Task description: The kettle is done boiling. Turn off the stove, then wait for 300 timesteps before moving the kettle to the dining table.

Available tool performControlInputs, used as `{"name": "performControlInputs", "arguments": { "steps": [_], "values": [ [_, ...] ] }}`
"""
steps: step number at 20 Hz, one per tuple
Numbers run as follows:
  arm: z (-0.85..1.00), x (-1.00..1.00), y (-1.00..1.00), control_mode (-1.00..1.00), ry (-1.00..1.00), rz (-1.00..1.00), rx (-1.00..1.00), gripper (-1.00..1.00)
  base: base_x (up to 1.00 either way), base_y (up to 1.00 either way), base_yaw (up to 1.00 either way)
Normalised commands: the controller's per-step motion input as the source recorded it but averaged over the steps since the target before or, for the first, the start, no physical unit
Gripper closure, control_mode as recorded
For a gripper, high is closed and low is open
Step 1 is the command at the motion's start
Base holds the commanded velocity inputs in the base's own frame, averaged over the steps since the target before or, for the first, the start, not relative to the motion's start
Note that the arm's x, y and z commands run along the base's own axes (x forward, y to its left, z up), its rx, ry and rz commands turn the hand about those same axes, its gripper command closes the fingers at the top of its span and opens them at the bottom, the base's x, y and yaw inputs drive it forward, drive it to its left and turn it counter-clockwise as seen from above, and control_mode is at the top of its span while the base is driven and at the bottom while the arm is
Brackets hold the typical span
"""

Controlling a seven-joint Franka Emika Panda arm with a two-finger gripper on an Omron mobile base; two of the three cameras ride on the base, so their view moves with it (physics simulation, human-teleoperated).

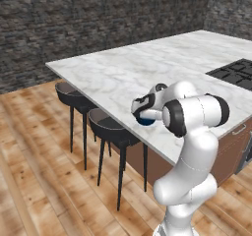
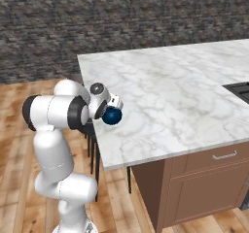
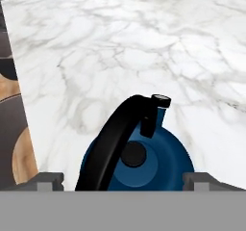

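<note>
The small glossy blue kettle with its black arched handle stands upright on the white marble dining table, close to the table's edge. My gripper is open right over it, one fingertip far out on each side of the kettle body and neither touching the handle. In the left base view the kettle peeks out under the gripper near the table edge by the stools. In the right base view the kettle sits below the gripper on the table. The stove lies at the far right.
Two dark bar stools stand along the table's near side, just below the kettle's edge. A stool seat shows beside the slab in the hand view. Brown drawers sit under the top. A stone wall runs behind.
</note>
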Motion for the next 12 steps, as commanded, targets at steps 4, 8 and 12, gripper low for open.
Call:
{"name": "performControlInputs", "arguments": {
  "steps": [4, 8, 12],
  "values": [
    [0.25, 0.00, 0.00, -1.00, 0.00, 0.00, 0.00, -1.00, 0.00, 0.00, 0.00],
    [0.26, -0.03, 0.00, -1.00, 0.00, -0.01, 0.00, -1.00, 0.00, 0.00, 0.00],
    [0.31, -0.07, 0.00, -1.00, 0.00, -0.01, 0.00, -1.00, 0.00, 0.00, 0.00]
  ]
}}
